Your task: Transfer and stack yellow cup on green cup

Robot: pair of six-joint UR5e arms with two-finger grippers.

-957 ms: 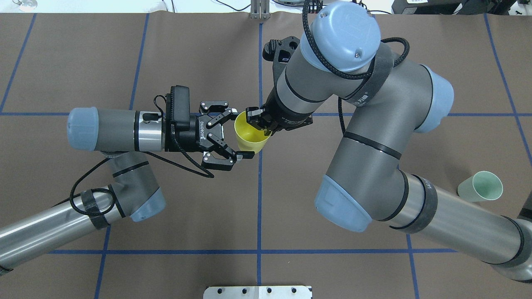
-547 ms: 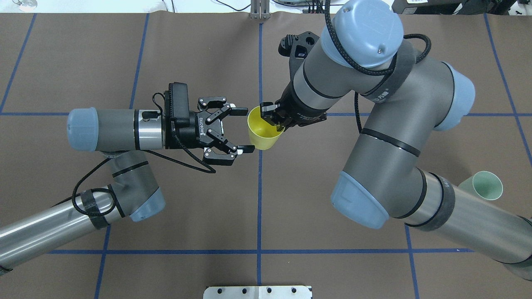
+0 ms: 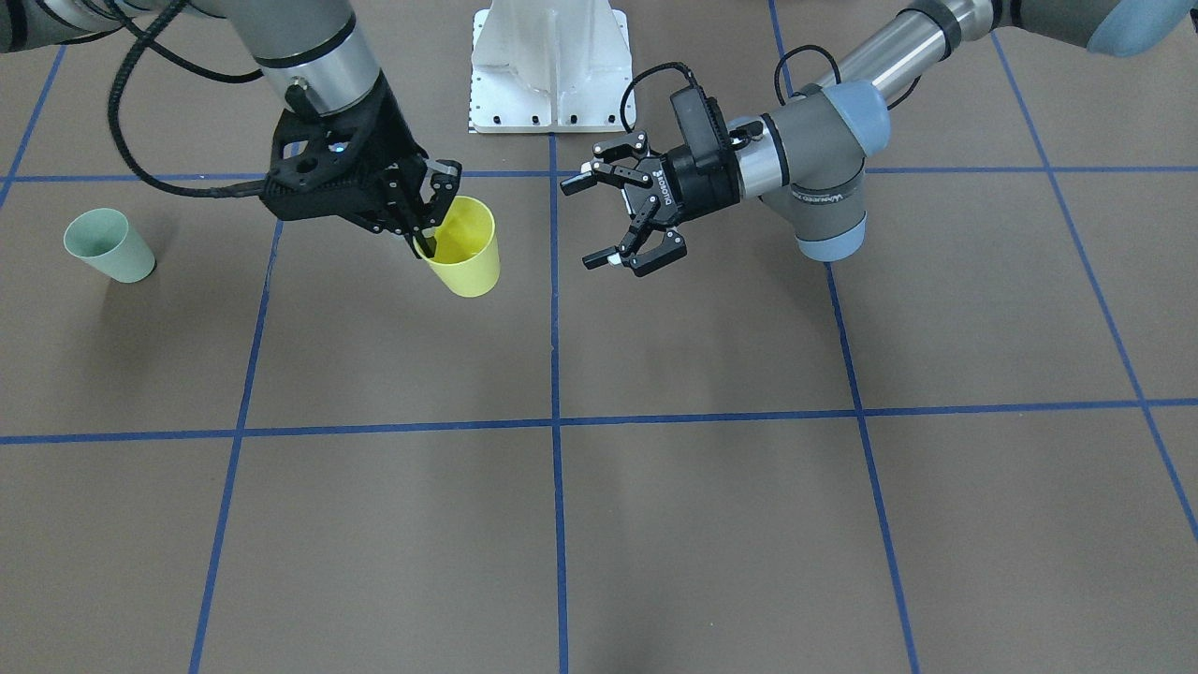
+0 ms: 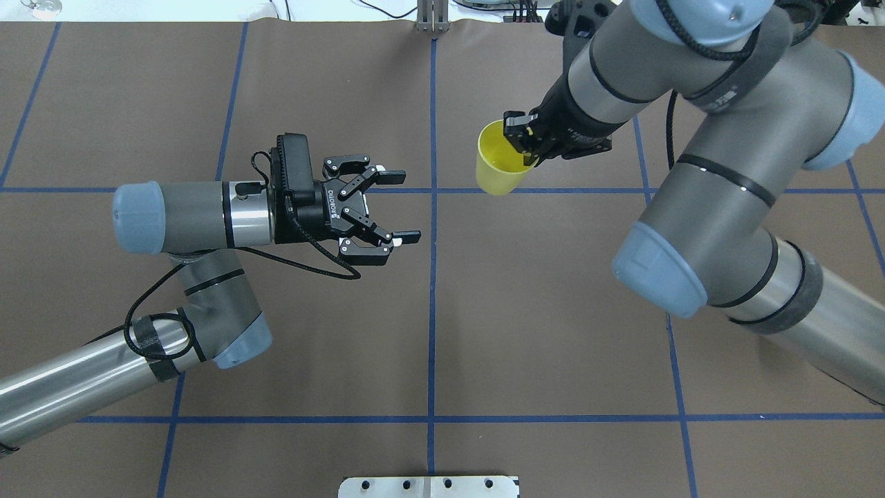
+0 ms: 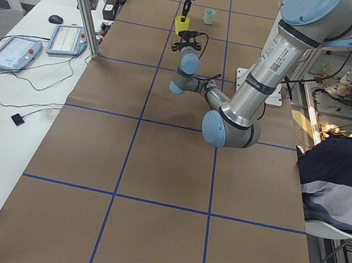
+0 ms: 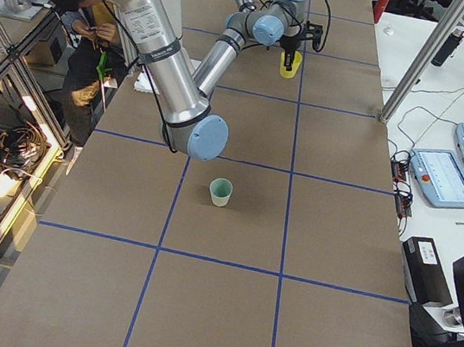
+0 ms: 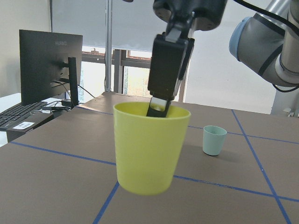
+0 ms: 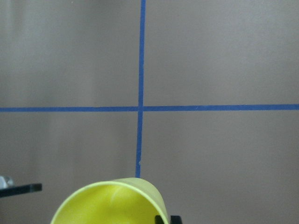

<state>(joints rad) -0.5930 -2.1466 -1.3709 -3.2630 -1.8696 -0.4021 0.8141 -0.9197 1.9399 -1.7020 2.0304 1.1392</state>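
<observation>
Right gripper (image 4: 523, 136) pinches the rim of the small bright yellow tapered plastic cup (image 4: 499, 168), one finger inside, holding it aloft near the bench's middle, perhaps slightly tilted. Left gripper (image 4: 404, 207) gapes empty. We should carry level to the pale sage-green plastic cup (image 3: 108, 245) near the bench's right end, centre, then lower slowly

Smooth, glossy plastic yellow cup (image 7: 149, 149); matt green cup (image 3: 108, 245); matt brown table cover (image 4: 525, 332)

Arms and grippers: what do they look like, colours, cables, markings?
Left arm and right arm: grey tubes, pale blue joint caps, black cables looped at the wrists. Left gripper: black linkages, white ROBOTIQ lettering, pale pad tips. Right gripper: black too.
</observation>
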